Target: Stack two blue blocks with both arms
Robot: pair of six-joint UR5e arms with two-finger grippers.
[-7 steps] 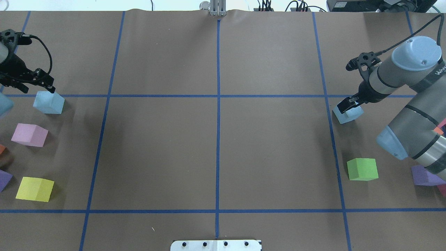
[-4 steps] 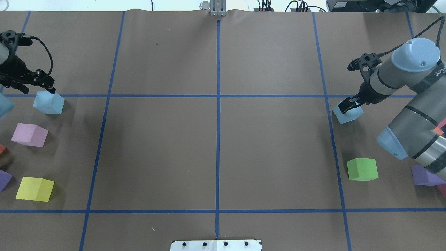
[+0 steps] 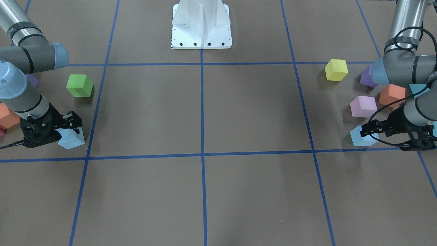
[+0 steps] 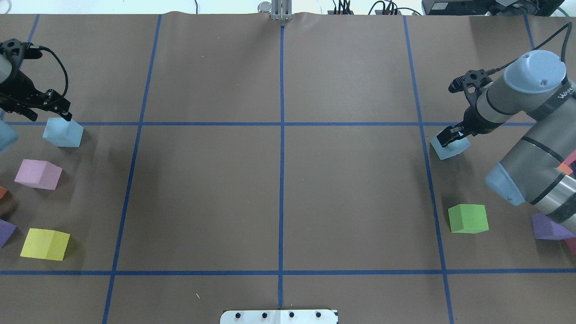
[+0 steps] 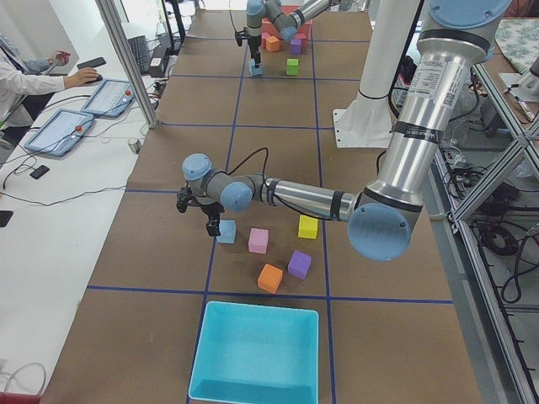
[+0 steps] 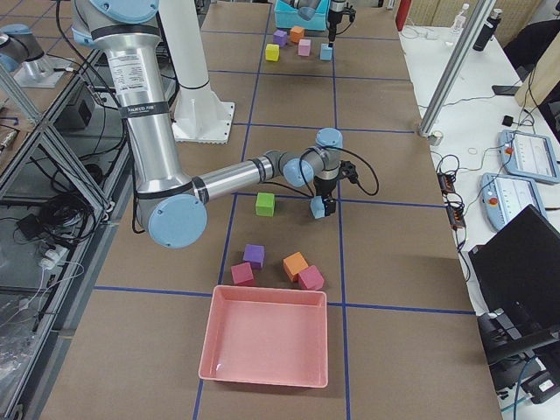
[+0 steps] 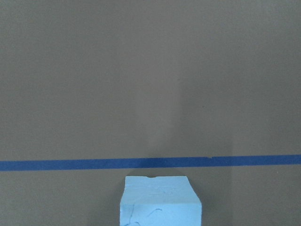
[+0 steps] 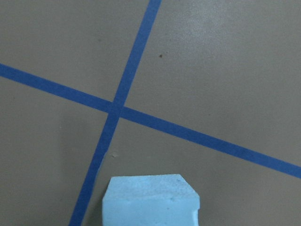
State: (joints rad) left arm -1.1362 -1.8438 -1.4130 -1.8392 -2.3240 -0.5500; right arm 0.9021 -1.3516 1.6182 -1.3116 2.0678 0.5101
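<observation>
One blue block [image 4: 63, 133] sits at the far left, also in the front view [image 3: 359, 139] and at the bottom of the left wrist view [image 7: 160, 202]. My left gripper [image 4: 50, 112] is open just over it, fingers spread to either side. The other blue block [image 4: 451, 147] sits at the right, by a tape crossing, also in the front view [image 3: 72, 140] and the right wrist view [image 8: 150, 200]. My right gripper [image 4: 454, 135] is low over it, one finger [image 4: 450, 136] across its top edge. Its jaws look open around the block.
On the left lie a pink cube [image 4: 38, 174], a yellow cube [image 4: 45, 244], a purple cube [image 4: 5, 230] and an orange one [image 3: 392, 95]. On the right lie a green cube [image 4: 468, 218] and a purple cube [image 4: 546, 227]. A turquoise tray [image 5: 257, 353] and a pink tray [image 6: 267, 346] stand at the table ends.
Both arms have shifted only slightly, settling over their blue blocks. Neither block has moved.
</observation>
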